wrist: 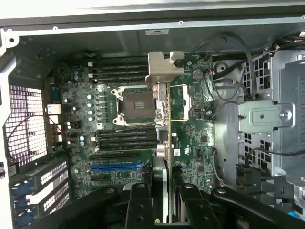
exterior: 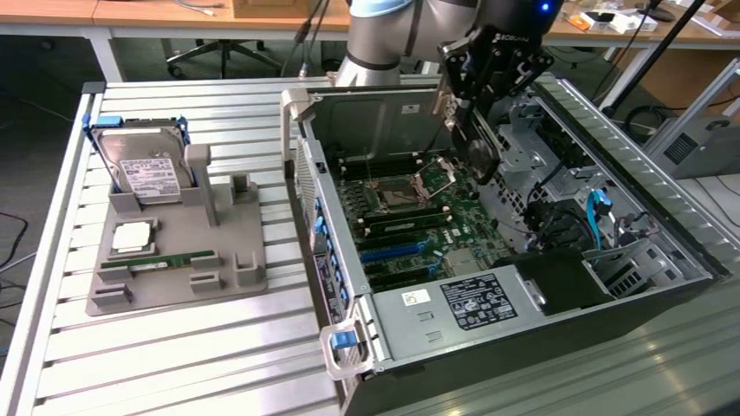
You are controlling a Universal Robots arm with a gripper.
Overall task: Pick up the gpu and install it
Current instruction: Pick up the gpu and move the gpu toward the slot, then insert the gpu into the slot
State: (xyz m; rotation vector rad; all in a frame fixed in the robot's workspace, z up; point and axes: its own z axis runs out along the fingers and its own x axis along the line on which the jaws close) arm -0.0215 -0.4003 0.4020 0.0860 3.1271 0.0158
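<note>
Above the computer case [exterior: 303, 156], the robot arm [exterior: 387, 35] is cut off by the picture's top edge. The case's near corner runs off the bottom edge. Over the case's open side, the upper end of the gpu [exterior: 474, 149] is hidden between the fingers of the gripper [exterior: 469, 108].

In the wrist view the gpu [wrist: 167, 119] appears edge-on, so both its faces are hidden. It covers a strip of the motherboard [wrist: 119, 143] inside the case, and the gripper [wrist: 162, 191] is cut off by the picture's edge.

Beside the case, the print on the hard drive [exterior: 145, 169] label is too small to read.
</note>
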